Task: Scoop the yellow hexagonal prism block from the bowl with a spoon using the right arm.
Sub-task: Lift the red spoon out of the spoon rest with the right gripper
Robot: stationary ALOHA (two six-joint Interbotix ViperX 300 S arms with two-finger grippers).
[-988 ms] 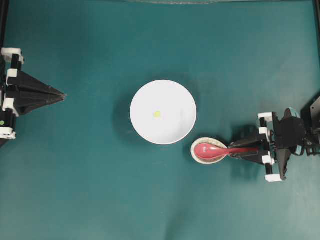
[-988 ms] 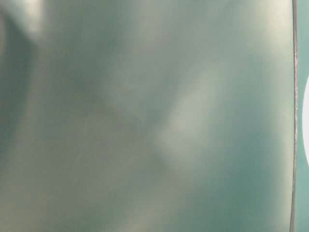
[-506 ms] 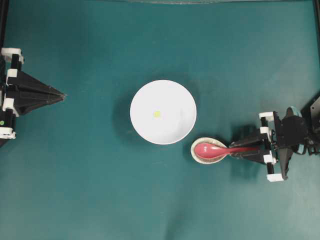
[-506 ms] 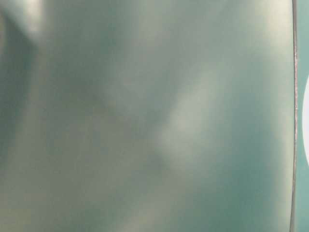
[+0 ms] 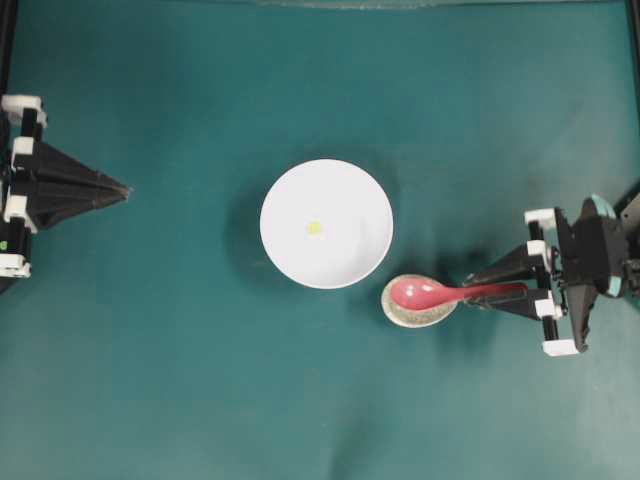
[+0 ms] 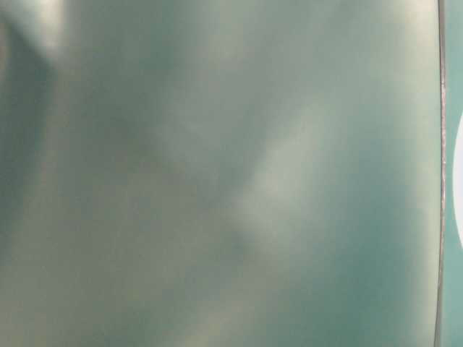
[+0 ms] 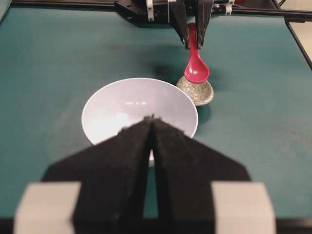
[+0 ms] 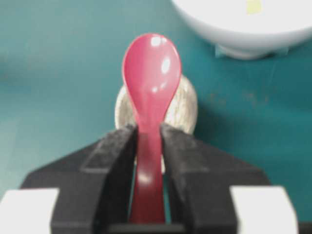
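The white bowl point(image 5: 340, 200) stands mid-table with the tiny yellow block point(image 5: 314, 228) inside it. My right gripper point(image 5: 470, 292), with the teal band, is shut on the handle of the pink-red spoon point(image 5: 424, 293). It holds the scoop just above the spoon rest, right of the bowl. In the right wrist view the fingers point(image 8: 117, 151) clamp the spoon point(image 8: 151, 68) handle, with the bowl point(image 8: 243, 34) and block point(image 8: 253, 6) ahead at top right. My left gripper point(image 5: 128, 189) is shut and empty at the far left. In its wrist view the fingers point(image 7: 126, 161) hide the block in the bowl point(image 7: 122, 95).
A speckled beige spoon rest point(image 5: 412, 314) sits under the spoon's scoop, close to the bowl's lower right rim; it also shows in the wrist views point(image 7: 199, 92) point(image 8: 187, 105). The table-level view is a blurred teal surface. Dark frame rails run along the table's sides.
My right gripper has drawn back to the right and risen a little with the spoon. The scoop has lifted off the spoon rest. The left arm has not moved.
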